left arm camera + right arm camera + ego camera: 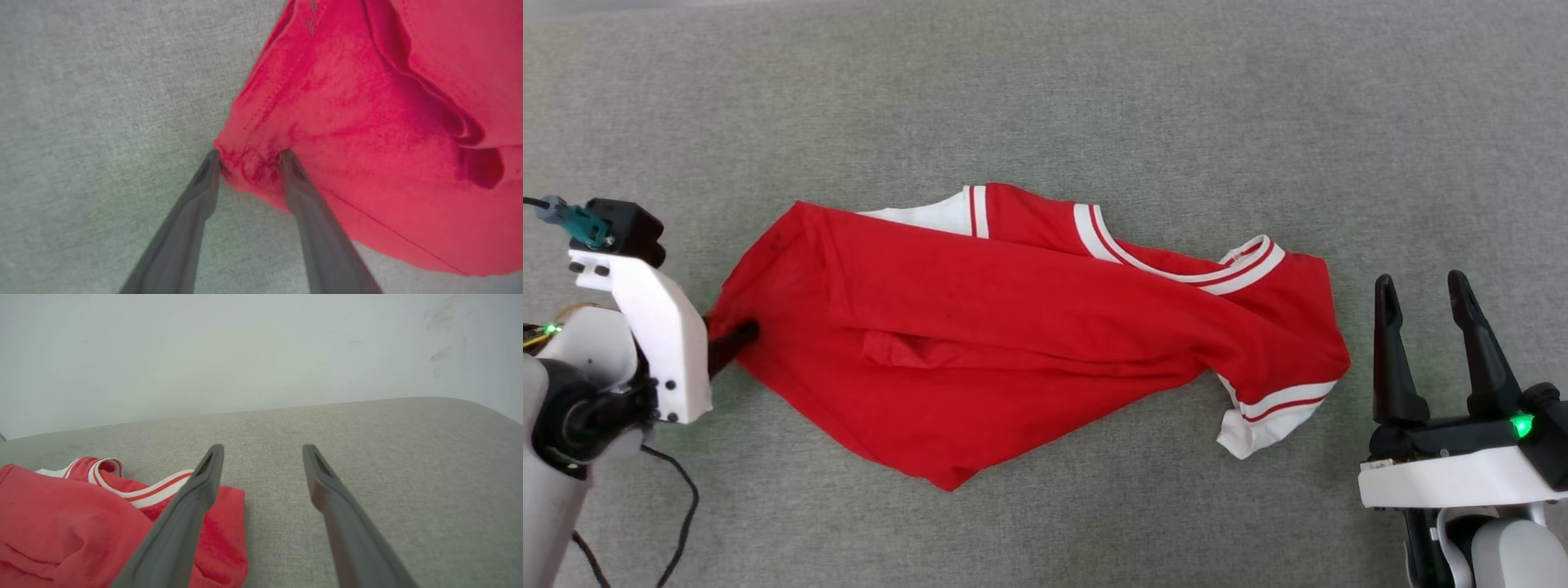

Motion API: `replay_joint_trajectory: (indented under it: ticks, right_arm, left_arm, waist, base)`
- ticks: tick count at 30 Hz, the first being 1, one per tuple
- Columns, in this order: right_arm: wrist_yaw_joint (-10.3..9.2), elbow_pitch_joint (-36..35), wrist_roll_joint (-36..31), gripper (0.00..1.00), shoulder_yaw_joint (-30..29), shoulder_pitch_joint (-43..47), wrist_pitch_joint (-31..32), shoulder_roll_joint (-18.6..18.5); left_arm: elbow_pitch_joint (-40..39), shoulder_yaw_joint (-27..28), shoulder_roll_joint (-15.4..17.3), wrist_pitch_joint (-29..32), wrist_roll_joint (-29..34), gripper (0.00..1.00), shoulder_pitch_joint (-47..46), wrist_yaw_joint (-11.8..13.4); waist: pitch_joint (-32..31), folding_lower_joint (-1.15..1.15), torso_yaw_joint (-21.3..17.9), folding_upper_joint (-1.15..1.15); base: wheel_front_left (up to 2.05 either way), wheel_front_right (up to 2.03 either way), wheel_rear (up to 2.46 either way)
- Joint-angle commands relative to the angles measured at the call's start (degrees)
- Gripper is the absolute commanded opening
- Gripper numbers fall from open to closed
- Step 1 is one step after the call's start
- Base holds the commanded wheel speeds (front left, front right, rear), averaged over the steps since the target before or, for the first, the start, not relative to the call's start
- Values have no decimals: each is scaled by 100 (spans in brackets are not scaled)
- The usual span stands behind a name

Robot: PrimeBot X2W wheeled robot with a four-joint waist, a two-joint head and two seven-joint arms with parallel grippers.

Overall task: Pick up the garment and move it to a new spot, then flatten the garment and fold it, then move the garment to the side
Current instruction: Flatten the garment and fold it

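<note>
Left claw [250,157] spread astride a garment [1013,327] corner — right claw [1421,282] spread, empty, nearby.

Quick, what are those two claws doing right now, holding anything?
Left gripper: open, astride a bunched corner of the garment; whether it grips yet cannot be told.
Right gripper: open, empty, beside the garment.
</note>
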Motion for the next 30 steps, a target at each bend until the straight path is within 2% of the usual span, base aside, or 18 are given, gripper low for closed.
replay_joint_trajectory:
  ticks: [1, 4, 8, 12, 14, 15, 17, 20, 24, 30]
  right_arm:
    - [-2, 13, -13, 100, -30, -72, -10, 1]
    - [-2, 89, -24, 100, -54, -43, -9, 1]
    - [-3, 247, 29, 100, -137, 78, -9, -3]
    - [-2, 407, 60, 100, -185, 150, -9, 3]
    - [-2, 442, 50, 100, -197, 185, -9, -3]
    - [-3, 507, 35, 100, -243, 245, -9, -2]
    - [-2, 532, 43, 100, -282, 268, -9, -3]
    - [-2, 607, 92, 100, -350, 334, -9, 1]
    - [-2, 749, 246, 100, -416, 427, -9, 0]
    - [-2, 856, 255, 100, -413, 495, -9, 0]
  left_arm:
    - [100, -239, -244, -16, -41, 0, 285, -55]
    - [32, -209, -176, -433, 78, 0, 220, -64]
    - [-121, -54, -356, -1229, 17, 0, 81, -81]
    - [-599, -342, -385, -1866, 109, 0, 35, -91]
    - [-760, -409, -378, -1992, 86, 0, 38, -89]
    - [-1202, -588, -437, -2239, -108, 0, 22, -90]
    - [-1381, -651, -500, -2317, -296, 0, 38, -90]
    - [-2065, -1094, -431, -2467, -503, 0, -18, -91]
    - [-2791, -1995, -455, -2515, -667, 0, 37, -93]
    - [-2784, -3444, -676, -2482, -726, 0, 238, -92]
  waist:
    - [-41, 0, 37, 0]
    - [-191, 0, 114, 0]
    - [-554, 0, 260, 0]
    - [-995, 0, 342, 0]
    - [-1087, 0, 354, 0]
    - [-1264, 0, 381, 0]
    - [-1350, 0, 398, 0]
    - [-1550, 0, 416, 0]
    - [-1757, 0, 408, 0]
    - [-1871, 0, 307, 0]
  base:
    - [0, 0, 0]
    - [0, 0, 0]
    - [0, 0, 0]
    - [0, 0, 0]
    - [0, 0, 0]
    - [0, 0, 0]
    - [0, 0, 0]
    - [0, 0, 0]
    - [0, 0, 0]
    - [0, 0, 0]
